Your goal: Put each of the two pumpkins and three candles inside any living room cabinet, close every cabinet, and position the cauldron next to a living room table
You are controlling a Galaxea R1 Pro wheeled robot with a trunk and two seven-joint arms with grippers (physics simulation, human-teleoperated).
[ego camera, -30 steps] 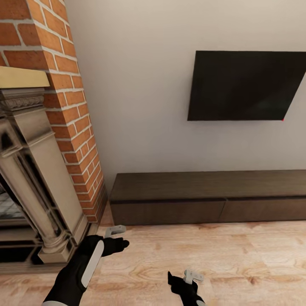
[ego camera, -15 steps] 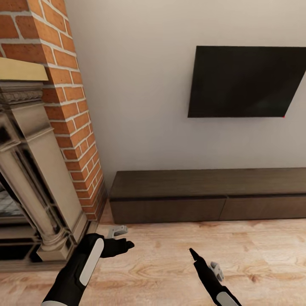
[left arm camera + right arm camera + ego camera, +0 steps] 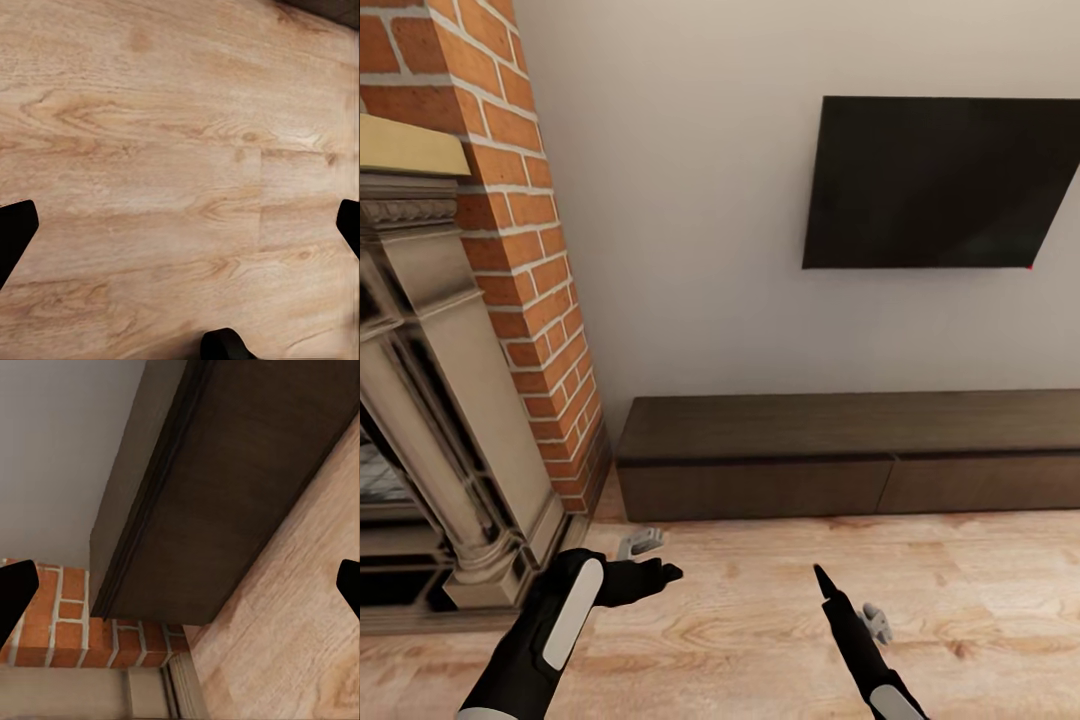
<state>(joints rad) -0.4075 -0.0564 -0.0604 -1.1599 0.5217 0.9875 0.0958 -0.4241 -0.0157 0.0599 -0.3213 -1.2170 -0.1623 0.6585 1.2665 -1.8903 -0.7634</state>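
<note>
Against the wall, under the dark screen [image 3: 940, 185], the cabinet [image 3: 850, 455] sits low with its fronts shut, one end near the brick fireplace [image 3: 470, 330]. In front of it, over the wooden floor [image 3: 760, 620], the left tool [image 3: 645, 560] and right tool [image 3: 850, 600] both hang spread wide, holding nothing.
</note>
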